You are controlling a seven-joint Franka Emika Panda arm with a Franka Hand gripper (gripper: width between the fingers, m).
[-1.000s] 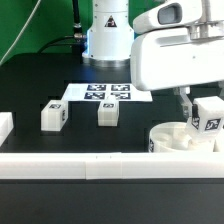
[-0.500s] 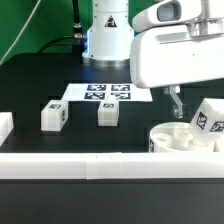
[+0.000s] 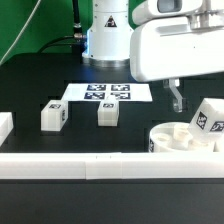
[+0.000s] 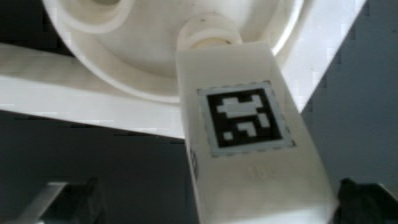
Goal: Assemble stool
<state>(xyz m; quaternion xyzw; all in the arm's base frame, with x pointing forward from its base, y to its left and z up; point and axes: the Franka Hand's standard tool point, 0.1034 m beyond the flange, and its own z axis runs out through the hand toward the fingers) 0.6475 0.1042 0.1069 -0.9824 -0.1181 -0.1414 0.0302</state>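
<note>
The round white seat (image 3: 172, 139) lies at the exterior view's right, next to the front rail. One white tagged leg (image 3: 207, 118) stands tilted in it, its lower end in the seat. My gripper (image 3: 180, 98) hangs open just above and beside that leg and does not touch it. In the wrist view the leg (image 4: 240, 120) runs from the seat (image 4: 107, 40) toward the camera, between my dark fingertips (image 4: 64, 202), with a clear gap only on the left. Two more tagged legs (image 3: 53, 116) (image 3: 107, 113) lie loose on the black table.
The marker board (image 3: 108, 93) lies flat behind the two loose legs. A long white rail (image 3: 90, 166) runs along the front edge. A white block end (image 3: 5, 126) shows at the exterior view's left. The arm's base (image 3: 108, 35) stands at the back.
My gripper has let go of the leg and risen a little straight up. The leg stays tilted in the seat.
</note>
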